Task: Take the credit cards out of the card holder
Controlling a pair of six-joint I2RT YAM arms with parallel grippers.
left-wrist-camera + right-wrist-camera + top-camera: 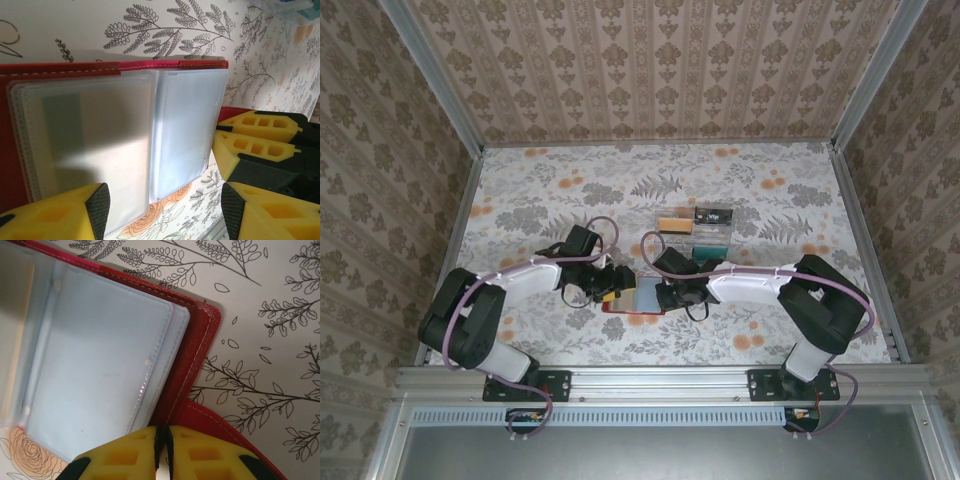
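The red card holder [638,298] lies open on the floral table between both grippers, its clear sleeves [150,130] looking empty. My right gripper [162,442] is shut on the red cover's edge [195,355], next to the little red tab [215,422]. My left gripper [165,210] is open, and its pads [97,207] straddle the sleeves' loose lower edge without touching. The right gripper's yellow fingers [255,145] sit at the holder's right side. Behind the holder lie the tan-gold card [671,224], the black card [713,214] and the teal card [711,238].
Patterned walls with aluminium posts [470,150] close in the table on three sides. The metal rail [660,380] carrying the arm bases runs along the near edge. Bare tabletop [540,190] spreads to the far left and right.
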